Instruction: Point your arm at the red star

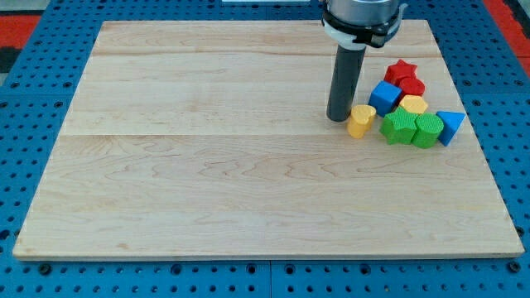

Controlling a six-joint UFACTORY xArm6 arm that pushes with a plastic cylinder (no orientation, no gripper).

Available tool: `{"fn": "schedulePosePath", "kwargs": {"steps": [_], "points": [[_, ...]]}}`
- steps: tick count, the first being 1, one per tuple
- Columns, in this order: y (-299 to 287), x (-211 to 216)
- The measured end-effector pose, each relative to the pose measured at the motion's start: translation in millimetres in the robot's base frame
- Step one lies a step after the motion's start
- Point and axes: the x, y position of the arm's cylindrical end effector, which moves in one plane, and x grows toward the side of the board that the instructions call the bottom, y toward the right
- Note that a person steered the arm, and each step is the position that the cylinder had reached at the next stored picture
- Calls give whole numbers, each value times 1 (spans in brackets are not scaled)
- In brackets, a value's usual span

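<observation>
The red star (402,71) lies near the view's right edge, at the top of a tight cluster of blocks. A second red block (413,86) sits just below and right of it. My tip (338,118) rests on the board to the left of the cluster, touching or nearly touching a small yellow block (360,120). The red star is up and to the right of my tip, with a blue cube (384,96) between them.
The cluster also holds a yellow block (413,104), two green blocks (398,127) (428,130) and a blue triangular block (450,126). The wooden board (207,165) lies on a blue pegboard; its right edge is close to the cluster.
</observation>
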Motion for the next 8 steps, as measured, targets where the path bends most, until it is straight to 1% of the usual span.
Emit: {"fn": "schedulePosePath", "kwargs": {"steps": [1,2,3,4,5,6,8], "points": [[1,16],[29,16],[45,13],[35,13],[2,15],[-25,-5],[-26,-92]]}}
